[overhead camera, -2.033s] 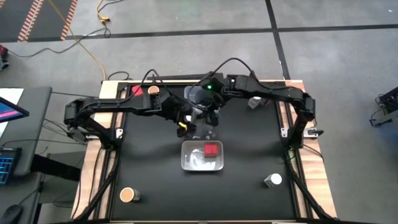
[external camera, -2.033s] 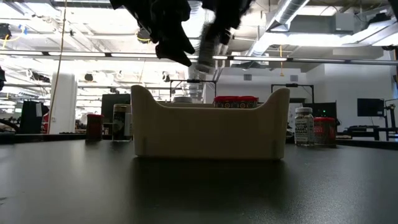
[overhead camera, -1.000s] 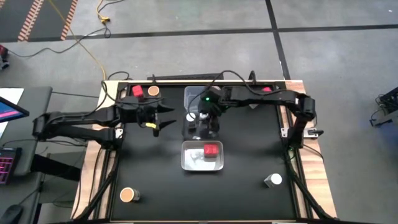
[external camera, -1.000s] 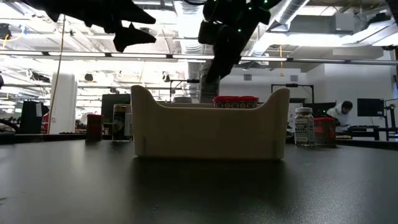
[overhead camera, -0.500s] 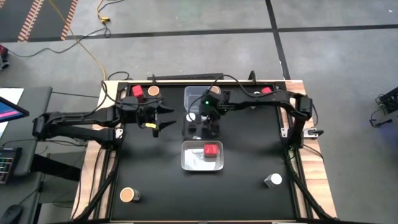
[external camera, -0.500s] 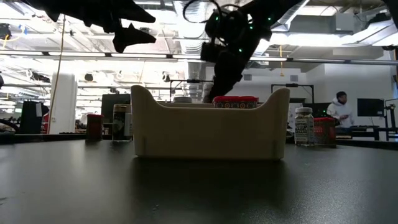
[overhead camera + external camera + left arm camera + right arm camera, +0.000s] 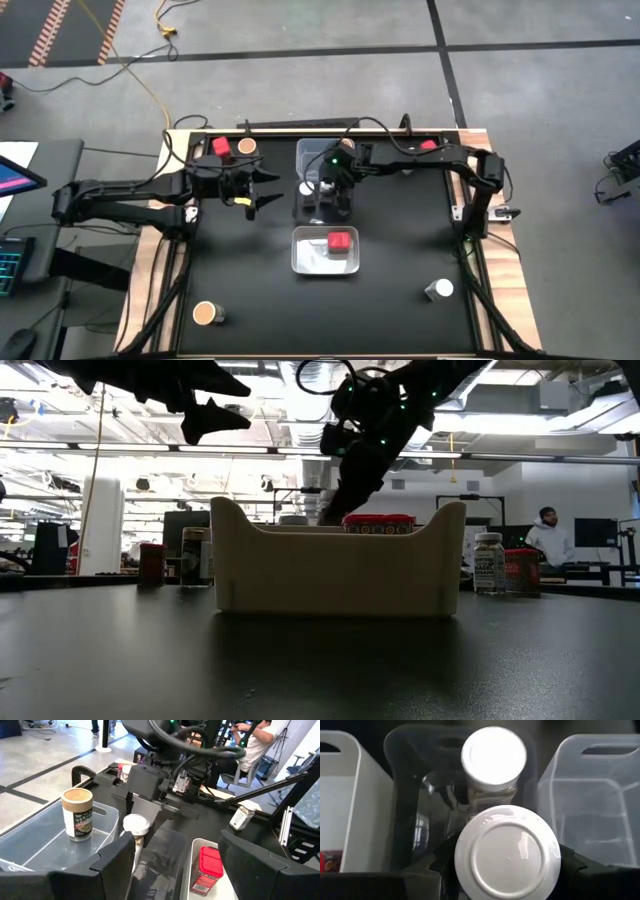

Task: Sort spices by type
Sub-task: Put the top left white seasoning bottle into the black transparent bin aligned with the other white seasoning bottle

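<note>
My right gripper point(image 7: 335, 193) hangs over the middle clear bin point(image 7: 303, 212), shut on a white-topped spice jar point(image 7: 506, 851). Another white-topped jar point(image 7: 493, 756) stands on its base in that bin. A tan-topped jar point(image 7: 77, 815) stands in the far clear bin point(image 7: 310, 152). A red square-topped jar point(image 7: 340, 242) lies in the near white bin point(image 7: 300, 262). My left gripper point(image 7: 262, 188) is held open and empty above the table, left of the bins. My right gripper pinches the white-topped jar between its two fingers point(image 7: 443, 861), below the lid point(image 7: 506, 832). The lid faces the wrist camera and hides the place of contact. The fingers slant down from the table's far right. The jar is clear of the bin's floor.
Loose jars stand on the table: a tan-topped one point(image 7: 207, 313) near left, a white-topped one point(image 7: 438, 290) near right, a red point(image 7: 220, 146) and a tan point(image 7: 245, 146) far left, a red point(image 7: 428, 145) far right. A person point(image 7: 545, 540) sits in the room behind.
My right gripper has sunk toward the middle bin with the white-topped jar, which stays in its fingers. Before that, my left gripper drew back from the centre toward the table's left and has kept still since.
</note>
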### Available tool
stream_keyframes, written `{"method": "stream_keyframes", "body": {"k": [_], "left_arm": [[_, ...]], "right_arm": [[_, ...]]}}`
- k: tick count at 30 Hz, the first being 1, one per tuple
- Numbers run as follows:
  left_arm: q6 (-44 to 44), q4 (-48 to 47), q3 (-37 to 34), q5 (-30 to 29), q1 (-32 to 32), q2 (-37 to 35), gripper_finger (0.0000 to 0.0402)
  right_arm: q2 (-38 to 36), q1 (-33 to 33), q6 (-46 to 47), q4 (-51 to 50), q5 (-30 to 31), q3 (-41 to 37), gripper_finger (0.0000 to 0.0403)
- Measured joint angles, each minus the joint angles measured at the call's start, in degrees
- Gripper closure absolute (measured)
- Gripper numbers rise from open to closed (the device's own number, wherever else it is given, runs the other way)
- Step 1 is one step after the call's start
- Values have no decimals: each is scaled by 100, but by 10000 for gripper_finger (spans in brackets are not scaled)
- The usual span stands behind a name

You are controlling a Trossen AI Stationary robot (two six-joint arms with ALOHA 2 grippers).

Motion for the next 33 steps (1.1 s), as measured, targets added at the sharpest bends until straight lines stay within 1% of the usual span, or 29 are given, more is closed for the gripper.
{"method": "stream_keyframes", "body": {"k": [3, 6, 12, 15, 19, 24, 33], "left_arm": [[1, -1, 0, -2, 0, 0, 130], [-2, 1, 0, -2, 0, 0, 130], [0, 6, 0, -4, 0, 0, 130], [-1, 9, 0, -5, 0, 0, 130], [-2, 21, 0, -15, 2, 2, 130], [-20, 23, 0, -14, 0, 2, 130], [-20, 19, 0, -13, 1, 2, 130]], "right_arm": [[-7, -31, 15, 443, -7, -153, 178], [7, -31, 17, 284, -18, -200, 178], [1, -31, -85, 270, -101, -189, 177], [147, -20, -122, 380, -175, -181, 178], [376, 22, -37, 361, -173, -186, 178], [376, 61, 14, 400, -175, -187, 178], [374, 23, -284, 380, -33, -179, 178]]}}
